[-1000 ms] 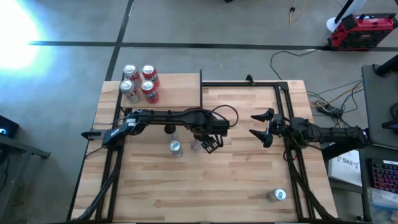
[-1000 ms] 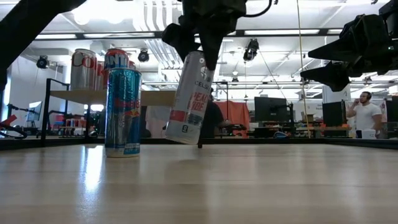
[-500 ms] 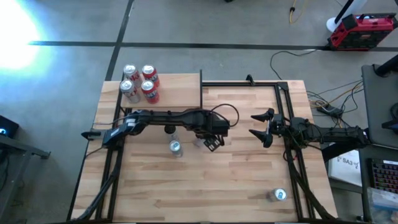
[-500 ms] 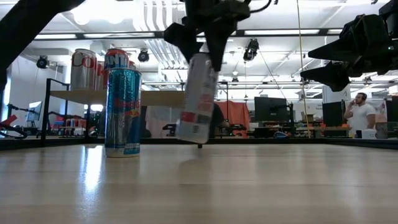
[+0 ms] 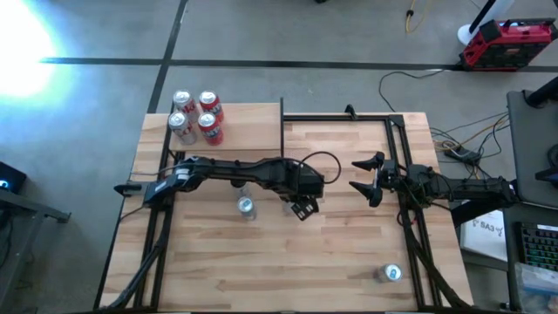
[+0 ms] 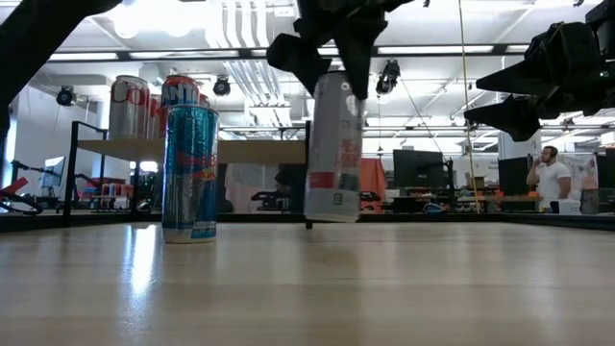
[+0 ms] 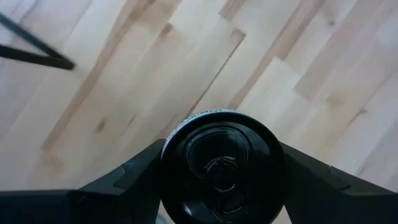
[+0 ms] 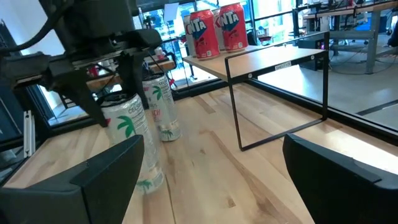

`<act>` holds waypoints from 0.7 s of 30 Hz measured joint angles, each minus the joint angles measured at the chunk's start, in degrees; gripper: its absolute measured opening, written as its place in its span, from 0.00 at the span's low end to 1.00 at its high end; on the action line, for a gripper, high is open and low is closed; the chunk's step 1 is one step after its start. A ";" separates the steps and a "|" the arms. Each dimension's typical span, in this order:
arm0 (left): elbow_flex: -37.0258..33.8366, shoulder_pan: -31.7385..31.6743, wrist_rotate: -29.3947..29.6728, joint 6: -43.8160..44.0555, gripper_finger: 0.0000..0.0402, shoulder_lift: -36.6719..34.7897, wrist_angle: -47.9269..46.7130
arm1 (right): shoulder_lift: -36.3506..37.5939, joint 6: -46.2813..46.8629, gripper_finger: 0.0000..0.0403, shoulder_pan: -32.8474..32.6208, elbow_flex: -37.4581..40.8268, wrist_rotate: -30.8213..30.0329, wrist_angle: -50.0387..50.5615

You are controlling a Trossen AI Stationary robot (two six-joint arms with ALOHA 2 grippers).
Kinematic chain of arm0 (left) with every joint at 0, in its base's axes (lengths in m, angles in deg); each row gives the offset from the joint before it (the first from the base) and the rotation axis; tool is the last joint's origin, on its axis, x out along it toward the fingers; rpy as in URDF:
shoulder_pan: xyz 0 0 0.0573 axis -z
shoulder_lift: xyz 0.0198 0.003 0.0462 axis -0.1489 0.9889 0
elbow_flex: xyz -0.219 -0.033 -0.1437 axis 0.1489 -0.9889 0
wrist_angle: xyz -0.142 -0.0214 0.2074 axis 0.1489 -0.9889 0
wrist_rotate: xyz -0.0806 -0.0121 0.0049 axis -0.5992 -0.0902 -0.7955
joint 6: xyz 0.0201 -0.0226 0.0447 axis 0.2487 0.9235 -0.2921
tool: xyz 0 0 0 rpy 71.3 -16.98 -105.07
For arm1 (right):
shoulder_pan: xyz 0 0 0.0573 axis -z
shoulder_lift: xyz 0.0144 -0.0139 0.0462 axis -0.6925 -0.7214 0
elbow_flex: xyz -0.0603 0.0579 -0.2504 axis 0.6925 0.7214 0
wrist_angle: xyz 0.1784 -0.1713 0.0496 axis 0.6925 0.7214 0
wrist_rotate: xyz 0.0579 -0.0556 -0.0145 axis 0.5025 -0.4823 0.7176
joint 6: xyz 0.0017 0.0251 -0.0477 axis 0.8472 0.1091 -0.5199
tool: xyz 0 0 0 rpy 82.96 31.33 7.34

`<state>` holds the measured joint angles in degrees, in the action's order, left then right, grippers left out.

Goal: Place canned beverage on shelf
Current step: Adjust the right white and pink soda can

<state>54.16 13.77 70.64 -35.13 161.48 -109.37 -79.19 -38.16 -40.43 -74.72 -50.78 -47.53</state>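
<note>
One can (image 6: 332, 146) hangs upright in your left gripper (image 5: 301, 202), jaws clamped on its top, above the counter's (image 5: 349, 253) middle. Lift above the shelf (image 5: 253, 131) at the far-left corner; right gripper (image 5: 364, 179) waits, jaws wide and empty.

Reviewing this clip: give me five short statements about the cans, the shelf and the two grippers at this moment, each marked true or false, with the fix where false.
1. The left gripper holds a white can by its top, clear of the tabletop. True.
2. The shelf is bare. False: four cans stand on it, at the end farther from the right arm.
3. The right gripper is shut on a can. False: it is open and holds nothing, off to the side of the left gripper.
4. A blue can stands upright on the tabletop. True.
5. The can near the right arm's table corner is on the shelf. False: it rests on the tabletop.
</note>
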 joint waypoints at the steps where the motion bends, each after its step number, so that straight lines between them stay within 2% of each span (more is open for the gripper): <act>1: -0.04 0.24 -0.09 -0.02 0.60 -0.01 1.14 | 0.02 0.02 0.91 0.02 0.01 0.00 0.02; 4: -0.03 1.47 1.07 -0.19 0.60 -0.36 4.71 | 0.00 0.02 0.91 0.00 -0.01 -0.02 0.02; 7: -0.68 2.42 1.45 -0.97 0.60 -1.07 4.46 | 0.00 0.02 0.91 0.02 0.01 -0.01 0.01; 11: -6.15 3.39 0.06 -0.11 0.60 -4.04 5.58 | 0.01 0.02 0.91 0.01 0.01 0.00 0.01; 14: -14.41 4.51 1.96 1.49 0.60 -8.95 11.80 | 0.00 0.01 0.91 0.01 0.02 -0.02 0.00; 21: -42.46 5.54 9.59 3.72 0.61 -26.82 36.73 | 0.00 0.01 0.91 0.01 0.01 -0.01 0.02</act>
<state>11.70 19.30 80.23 -31.41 134.66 -72.65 -79.19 -38.15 -40.42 -74.71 -50.79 -47.51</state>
